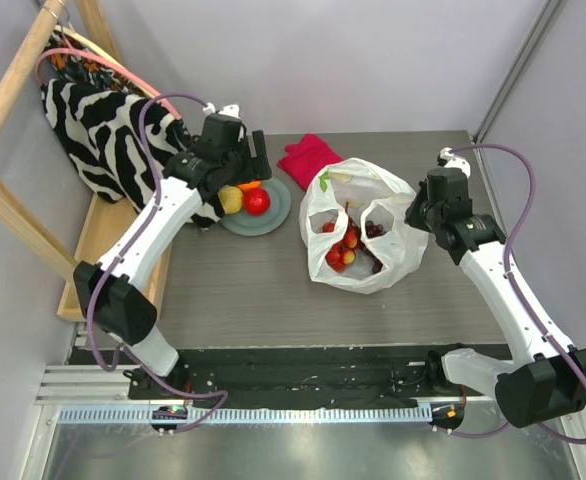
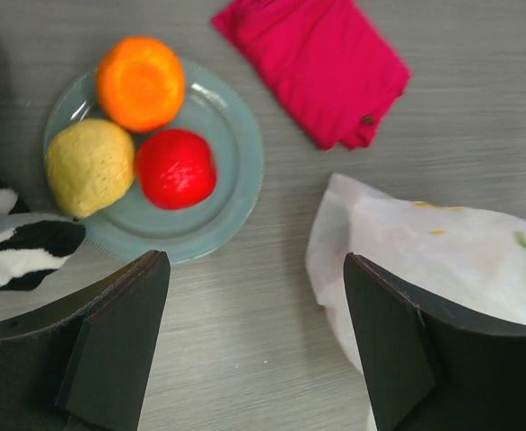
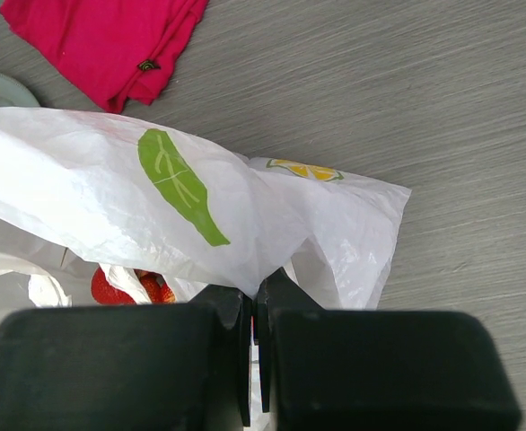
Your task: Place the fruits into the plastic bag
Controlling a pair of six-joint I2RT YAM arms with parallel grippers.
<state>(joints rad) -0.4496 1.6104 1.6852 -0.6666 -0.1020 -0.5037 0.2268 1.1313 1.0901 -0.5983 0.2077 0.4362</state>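
While right pincer (image 3: 254,350) pinches crinkly plastic bag (image 3: 110,197) | dimpled round orange (image 2: 141,83) on plate (image 2: 232,180)

L arm stretched fwd, elbow bent, wrist tipped down; left gripper (image 2: 256,346) gapes wide, nothing between its fingers (image 2: 110,350); R arm bowed outward, wrist angled inward; right gripper (image 3: 254,305) pinched tight, plastic bag (image 3: 110,189) film caught between fingertips.

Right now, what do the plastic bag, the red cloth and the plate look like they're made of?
Plastic bag: thin plastic film, white and slightly see-through, with sharp crinkles and creases. Red cloth: soft matte fabric, lying in rounded folds. Plate: grey-green, smooth, faintly glossy; ceramic or hard plastic, the look doesn't settle which.
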